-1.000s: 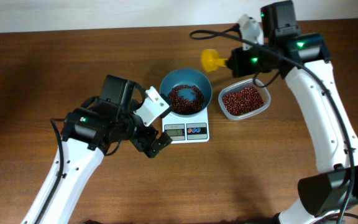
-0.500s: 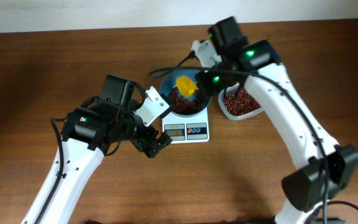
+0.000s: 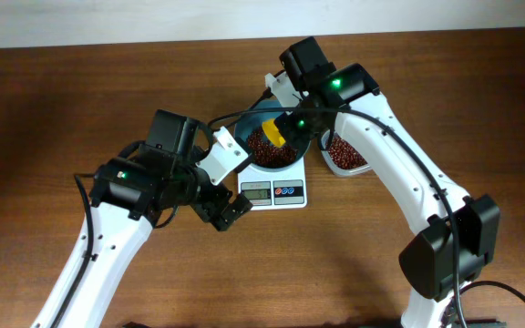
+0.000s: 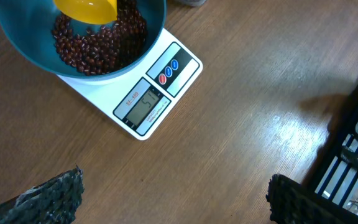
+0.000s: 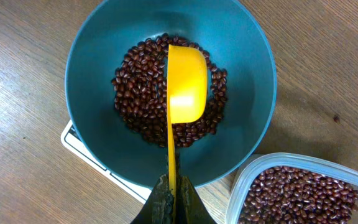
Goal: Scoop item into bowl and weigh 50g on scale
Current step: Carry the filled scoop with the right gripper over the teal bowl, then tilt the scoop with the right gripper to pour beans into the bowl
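Note:
The teal bowl [image 5: 92, 62] stands on the white scale [image 4: 185, 68], with a heap of red-brown beans [image 5: 135, 93] in its bottom. My right gripper [image 5: 173, 194] is shut on the thin handle of a yellow scoop [image 5: 186, 87]. The scoop's cup hangs over the beans inside the bowl, turned on its side. From overhead the scoop [image 3: 274, 132] shows under the right arm. My left gripper [image 4: 176, 199] is open over bare table just in front of the scale, nothing between its fingers. The scale's display [image 4: 145, 106] is lit.
A clear plastic container [image 5: 303, 193] of more beans sits to the right of the bowl, close to its rim; overhead, the container [image 3: 343, 157] is partly covered by the right arm. Brown wooden table [image 3: 354, 246] lies all around.
My right arm has swung left from behind the container to above the bowl, carrying the yellow scoop, which is now down over the beans. The left arm has not moved.

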Motion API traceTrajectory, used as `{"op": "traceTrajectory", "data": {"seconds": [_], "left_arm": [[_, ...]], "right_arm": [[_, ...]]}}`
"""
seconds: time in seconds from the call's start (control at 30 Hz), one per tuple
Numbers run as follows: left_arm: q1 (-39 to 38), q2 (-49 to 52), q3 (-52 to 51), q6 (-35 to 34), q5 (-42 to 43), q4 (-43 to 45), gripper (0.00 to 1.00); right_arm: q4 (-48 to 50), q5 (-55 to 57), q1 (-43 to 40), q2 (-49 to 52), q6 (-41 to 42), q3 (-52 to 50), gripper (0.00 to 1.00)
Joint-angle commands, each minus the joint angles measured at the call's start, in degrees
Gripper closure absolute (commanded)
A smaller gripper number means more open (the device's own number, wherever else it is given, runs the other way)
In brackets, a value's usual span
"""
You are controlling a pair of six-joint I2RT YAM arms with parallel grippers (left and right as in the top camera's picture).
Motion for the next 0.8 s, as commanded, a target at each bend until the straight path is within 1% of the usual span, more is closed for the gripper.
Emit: {"op": "traceTrajectory", "data": {"seconds": [0.0,0.23,0.37,0.77], "left_arm": [[-0.13,-0.13,0.81,-0.55,0.74,-0.09,0.01],[-0.11,-0.13,0.81,-0.57,0.74,-0.09,0.01],[-0.11,-0.13,0.81,-0.57,0.74,-0.09,0.01],[-0.11,-0.13,0.81,-0.55,0.74,-0.09,0.01]], "right_arm": [[0.24,0.76,0.37,0.42,-0.68,-0.31,0.96],[1.09,0.76,0.39,2.82,-0.68,-0.31,0.96],[2.99,0.76,0.37,2.89,-0.68,-0.31,0.96],[3.80,0.28,0.76,2.91,-0.66,-0.31,0.96]]}}
